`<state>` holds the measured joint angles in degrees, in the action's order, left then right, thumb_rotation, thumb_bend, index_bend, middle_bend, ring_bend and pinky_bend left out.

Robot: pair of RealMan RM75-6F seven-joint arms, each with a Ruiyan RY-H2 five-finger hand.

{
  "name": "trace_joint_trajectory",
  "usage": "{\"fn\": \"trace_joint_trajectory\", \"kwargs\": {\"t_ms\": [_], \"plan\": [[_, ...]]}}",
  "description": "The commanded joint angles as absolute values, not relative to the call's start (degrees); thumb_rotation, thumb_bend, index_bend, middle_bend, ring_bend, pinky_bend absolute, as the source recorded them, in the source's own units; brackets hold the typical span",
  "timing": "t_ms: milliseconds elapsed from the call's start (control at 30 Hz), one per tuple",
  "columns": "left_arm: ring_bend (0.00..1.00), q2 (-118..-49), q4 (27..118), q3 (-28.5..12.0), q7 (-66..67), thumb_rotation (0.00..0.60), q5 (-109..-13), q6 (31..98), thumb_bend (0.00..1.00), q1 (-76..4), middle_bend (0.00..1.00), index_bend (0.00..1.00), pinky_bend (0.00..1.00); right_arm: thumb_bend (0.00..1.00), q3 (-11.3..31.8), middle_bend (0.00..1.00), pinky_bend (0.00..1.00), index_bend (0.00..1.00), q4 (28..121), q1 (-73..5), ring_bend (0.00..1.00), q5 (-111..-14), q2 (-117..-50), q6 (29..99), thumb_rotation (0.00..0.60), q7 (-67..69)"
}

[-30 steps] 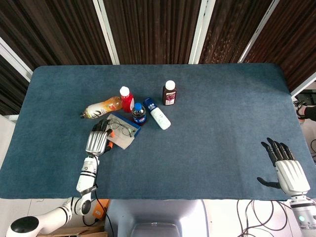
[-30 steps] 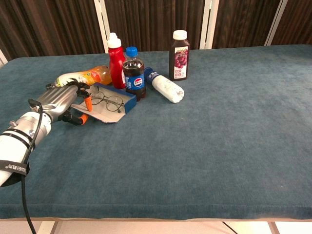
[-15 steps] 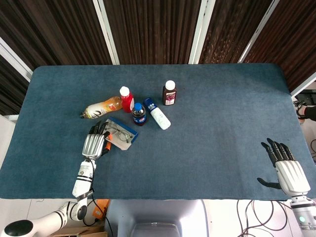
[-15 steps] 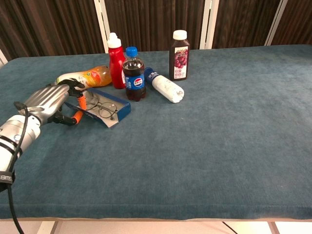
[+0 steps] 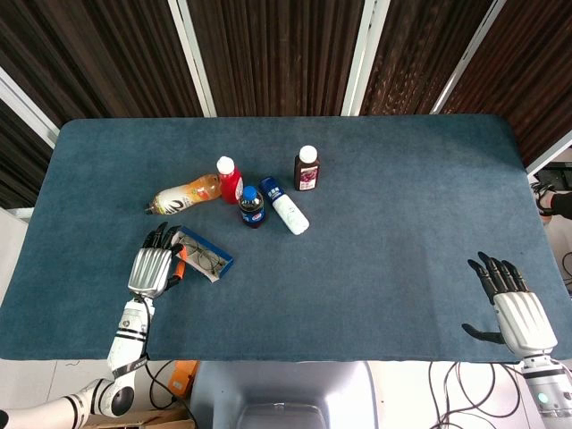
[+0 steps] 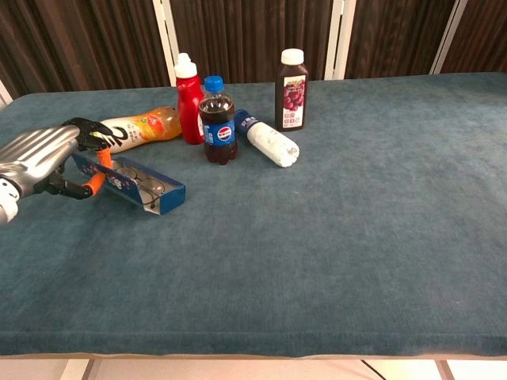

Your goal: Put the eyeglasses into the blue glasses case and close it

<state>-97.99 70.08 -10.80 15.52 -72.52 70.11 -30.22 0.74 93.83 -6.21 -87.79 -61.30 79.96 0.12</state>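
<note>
One open blue case (image 5: 203, 255) (image 6: 135, 183) held at its near end by left hand (image 5: 153, 267) (image 6: 41, 153), with glasses (image 5: 205, 259) (image 6: 139, 180) lying inside. Lid not yet shut; whether hinged back or tilted, cannot tell. Case angled away from left hand toward table (image 5: 375, 232) (image 6: 341, 237) centre, far end pointing right and slightly back toward the near edge.

Four bottles and one more just beyond the hand: orange bottle (image 5: 183, 194) (image 6: 136, 129) on its side directly ahead of the fingertips; red bottle (image 5: 230, 179) (image 6: 188, 99) upright at that bottle's far end; cola bottle (image 5: 251, 206) (image 6: 216, 120) upright, ahead and to the right; white bottle (image 5: 285, 206) (image 6: 268, 140) lying just beyond the cola; dark juice bottle (image 5: 307, 168) (image 6: 291, 89) upright, farthest off.

Left hand palm down, fingers (image 6: 89, 128) curled over case's end, orange-tipped thumb under or beside it; forearm running back to table's near left edge.

Right hand (image 5: 513, 308) at near right corner, well apart from everything, fingers spread and straight, thumb out sideways, holding nothing. Seen in head view only.

Plenty of bare cloth right of the case and all the way across to right hand; near edge close behind left wrist.
</note>
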Motion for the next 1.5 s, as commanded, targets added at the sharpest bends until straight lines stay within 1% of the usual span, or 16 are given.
{"fn": "trace_joint_trajectory", "kwargs": {"t_ms": [33, 367, 633, 1100, 1333, 1433, 1467, 1500], "plan": [[0.05, -97.46, 71.58, -11.72, 17.93, 0.600, -71.01, 68.95, 0.50, -30.87, 0.14, 0.63, 0.17, 0.08, 0.73, 0.00, 0.00, 0.00, 93.79, -6.24, 0.00, -87.77, -61.31, 79.87, 0.600, 0.09], [0.05, -99.78, 70.27, -14.02, 22.27, 0.600, -66.92, 66.01, 0.50, -33.61, 0.14, 0.63, 0.17, 0.08, 0.80, 0.00, 0.00, 0.00, 93.54, -6.08, 0.00, -87.75, -60.94, 80.22, 0.600, 1.24], [0.05, -100.61, 69.19, -14.50, 22.81, 0.600, -65.99, 65.10, 0.51, -34.54, 0.13, 0.63, 0.17, 0.08, 0.73, 0.00, 0.00, 0.00, 93.51, -6.13, 0.00, -87.89, -60.88, 80.15, 0.600, 1.35], [0.05, -104.32, 63.83, -16.76, 23.54, 0.600, -62.57, 62.54, 0.50, -37.89, 0.14, 0.64, 0.17, 0.08, 0.87, 0.00, 0.00, 0.00, 93.42, -6.18, 0.00, -87.64, -60.68, 80.04, 0.600, 1.90], [0.05, -105.34, 61.59, -17.13, 23.35, 0.600, -61.69, 61.63, 0.50, -38.90, 0.14, 0.63, 0.17, 0.08, 0.84, 0.00, 0.00, 0.00, 93.38, -6.20, 0.00, -87.64, -60.66, 79.96, 0.600, 1.92], [0.05, -105.67, 60.74, -17.16, 23.26, 0.600, -61.29, 61.13, 0.48, -39.20, 0.13, 0.61, 0.17, 0.08, 0.87, 0.00, 0.00, 0.00, 93.40, -6.19, 0.00, -87.54, -60.67, 79.97, 0.600, 1.90], [0.05, -105.75, 60.51, -17.19, 23.09, 0.600, -61.16, 60.90, 0.47, -39.29, 0.13, 0.59, 0.17, 0.08, 0.87, 0.00, 0.00, 0.00, 93.41, -6.18, 0.00, -87.54, -60.67, 79.98, 0.600, 1.89], [0.05, -105.83, 60.25, -17.25, 22.77, 0.600, -60.97, 60.55, 0.46, -39.39, 0.13, 0.55, 0.17, 0.08, 0.88, 0.00, 0.00, 0.00, 93.41, -6.18, 0.00, -87.53, -60.67, 79.98, 0.600, 1.87]]}}
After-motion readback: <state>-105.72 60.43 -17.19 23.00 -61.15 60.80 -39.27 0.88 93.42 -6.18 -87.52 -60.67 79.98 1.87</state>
